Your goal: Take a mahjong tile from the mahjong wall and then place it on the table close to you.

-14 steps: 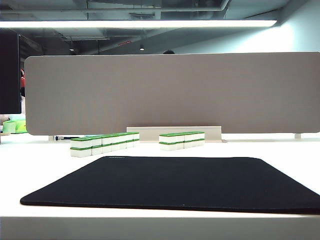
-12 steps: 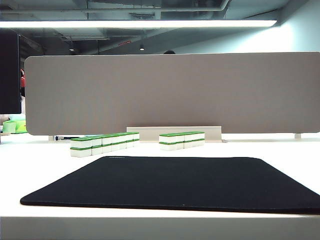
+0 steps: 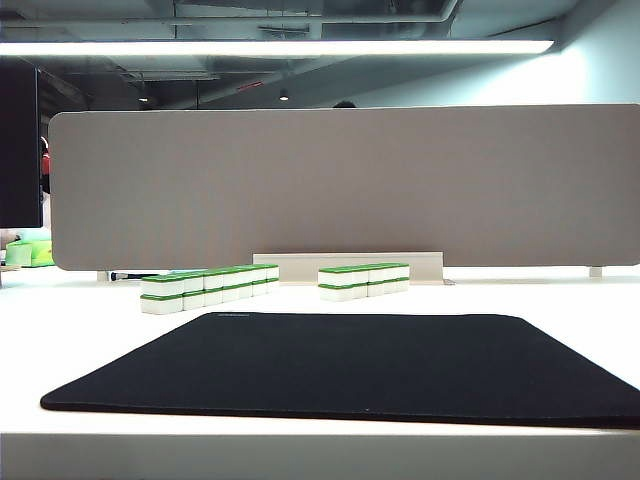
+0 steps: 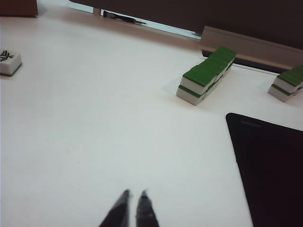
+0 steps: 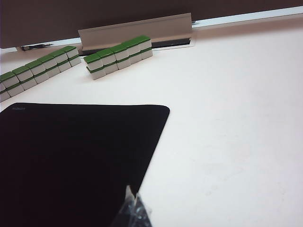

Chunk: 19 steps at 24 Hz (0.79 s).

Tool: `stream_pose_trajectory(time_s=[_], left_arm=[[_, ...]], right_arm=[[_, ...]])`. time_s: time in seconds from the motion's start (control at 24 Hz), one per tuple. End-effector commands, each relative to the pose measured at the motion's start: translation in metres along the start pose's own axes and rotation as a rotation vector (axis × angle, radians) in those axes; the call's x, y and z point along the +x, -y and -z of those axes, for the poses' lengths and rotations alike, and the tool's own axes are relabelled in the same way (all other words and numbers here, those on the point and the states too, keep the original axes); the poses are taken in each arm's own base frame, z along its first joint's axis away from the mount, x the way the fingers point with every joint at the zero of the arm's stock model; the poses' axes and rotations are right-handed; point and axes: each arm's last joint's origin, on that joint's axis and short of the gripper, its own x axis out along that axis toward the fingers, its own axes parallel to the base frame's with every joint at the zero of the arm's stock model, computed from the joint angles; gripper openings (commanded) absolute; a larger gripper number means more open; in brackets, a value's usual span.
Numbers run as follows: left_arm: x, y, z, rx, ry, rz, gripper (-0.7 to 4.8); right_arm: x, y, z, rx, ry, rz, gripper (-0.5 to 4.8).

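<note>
Nothing is changing since a moment ago, so I am not starting yet. The wall of small white blocks with green tops (image 3: pixel 210 285) is sitting at twelve o'clock. My left pincer (image 4: pixel 132 196) and right pincer (image 5: pixel 132 203), probably, are pinching shut, holding nothing, near me over the shiny white table (image 3: pixel 560 295).

My left gripper (image 4: pixel 131 198) shows two black fingertips drawn together; my right gripper (image 5: pixel 134 204) shows black tips likewise pressed close. Ahead of both lies the mahjong wall of small white blocks with bright green tops (image 3: pixel 210 286), a thin green band marking each layer. Beneath them spreads the glossy white table (image 4: pixel 94 123). Beside my right gripper lies the flat black rectangular fabric mat (image 5: pixel 71 151). Far off to one side of my left gripper sits a lone white tile with a dark printed mark and green base (image 4: pixel 9 62). Behind the wall stands a plain grey-beige partition panel (image 3: pixel 350 185).
</note>
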Motion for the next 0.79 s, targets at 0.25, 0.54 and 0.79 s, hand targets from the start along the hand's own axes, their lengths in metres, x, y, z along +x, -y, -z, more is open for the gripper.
stream_pose_trajectory(time_s=[0.25,0.54,0.79], left_arm=[[0.000,0.000,0.000,-0.003,-0.008,0.009,0.22],[0.000,0.000,0.000,-0.003,-0.008,0.009,0.22],[0.000,0.000,0.000,-0.003,-0.008,0.009,0.22]], right_arm=[[-0.005,-0.004,-0.014,0.043,0.051,-0.026,-0.02],[-0.015,-0.010,-0.039,0.024,0.128,-0.035,-0.02],[-0.024,-0.015,-0.057,0.013,0.174,-0.036,-0.02]])
